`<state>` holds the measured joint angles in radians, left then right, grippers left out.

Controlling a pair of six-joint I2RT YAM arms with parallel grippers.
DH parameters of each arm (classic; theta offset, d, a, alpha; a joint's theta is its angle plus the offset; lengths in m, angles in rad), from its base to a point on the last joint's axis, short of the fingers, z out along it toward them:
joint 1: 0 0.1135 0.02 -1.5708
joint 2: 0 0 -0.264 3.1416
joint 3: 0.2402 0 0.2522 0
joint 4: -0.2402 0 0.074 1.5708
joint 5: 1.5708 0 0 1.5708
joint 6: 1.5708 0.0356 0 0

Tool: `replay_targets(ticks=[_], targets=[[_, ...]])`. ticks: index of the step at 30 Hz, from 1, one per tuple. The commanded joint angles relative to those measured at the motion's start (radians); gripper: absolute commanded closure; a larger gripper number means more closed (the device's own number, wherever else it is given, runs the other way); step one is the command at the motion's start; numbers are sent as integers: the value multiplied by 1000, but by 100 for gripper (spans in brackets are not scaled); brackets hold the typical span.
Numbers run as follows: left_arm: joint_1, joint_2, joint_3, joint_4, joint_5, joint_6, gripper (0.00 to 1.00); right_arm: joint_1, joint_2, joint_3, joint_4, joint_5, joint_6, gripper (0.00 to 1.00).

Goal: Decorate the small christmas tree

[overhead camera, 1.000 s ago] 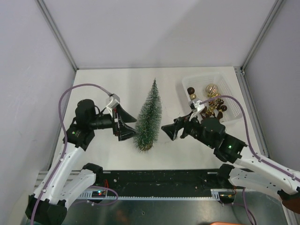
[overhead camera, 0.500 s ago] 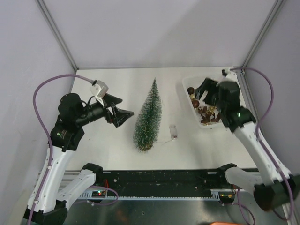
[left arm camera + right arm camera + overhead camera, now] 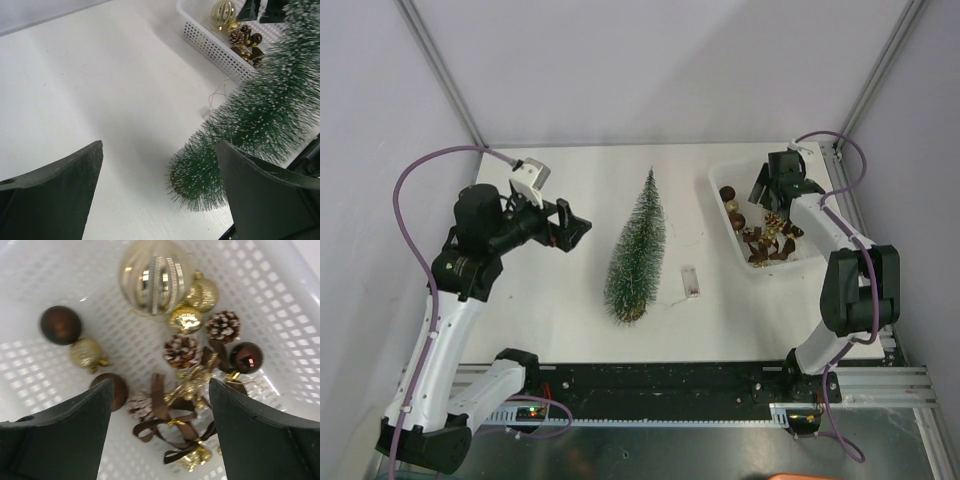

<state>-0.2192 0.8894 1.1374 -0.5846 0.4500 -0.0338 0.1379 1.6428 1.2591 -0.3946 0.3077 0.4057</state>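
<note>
Your slim, dark green bottle-brush christmas tree (image 3: 635, 250) stands mid-table between the arms. It is likely light and tippy with soft bristles, so hold it low near the wooden base (image 3: 630, 314). The left gripper (image 3: 570, 224) hangs near it, jaws spread, empty. Farther off, the right gripper (image 3: 160, 385), jaws apart and empty, hovers over the white perforated plastic basket (image 3: 280, 300) of gold and brown baubles (image 3: 156, 275), frosted pinecones (image 3: 182, 351) and ribbon bows (image 3: 165, 422).

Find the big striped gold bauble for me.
Right wrist view, top centre: the big striped gold bauble lies in the white basket, next to a smaller gold bauble, straight ahead of the right gripper.
</note>
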Motion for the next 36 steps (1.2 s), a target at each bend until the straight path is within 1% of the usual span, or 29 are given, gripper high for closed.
replay_targets(ticks=[1, 7, 12, 16, 22, 24, 25, 27, 29, 32, 36], targets=[[33, 10, 14, -5, -35, 16, 0, -43, 37, 55, -4, 87, -30, 20], [74, 22, 35, -19, -24, -3, 0, -64, 114, 54, -49, 122, -39, 21], [107, 51, 37, -32, -31, -5, 0, -65, 184, 54, -55, 88, -33, 24], [126, 77, 32, -32, -34, 5, 0, -66, 220, 56, -33, 61, -34, 33], [142, 88, 37, -33, -62, 24, 0, -66, 254, 57, -65, 39, -37, 44], [146, 87, 41, -33, -68, 27, 0, -66, 255, 56, -73, 34, -39, 51], [148, 84, 43, -34, -71, 28, 0, -65, 252, 56, -73, 30, -41, 57], [150, 77, 43, -34, -75, 31, 0, -59, 230, 54, -70, 25, -44, 68], [150, 67, 41, -36, -83, 32, 0, -47, 183, 53, -68, 30, -52, 76], [149, 58, 35, -38, -104, 44, 0, -22, 93, 53, -74, 34, -56, 79], [149, 54, 26, -40, -114, 57, 0, 38, -69, 53, -110, 46, -53, 78]])
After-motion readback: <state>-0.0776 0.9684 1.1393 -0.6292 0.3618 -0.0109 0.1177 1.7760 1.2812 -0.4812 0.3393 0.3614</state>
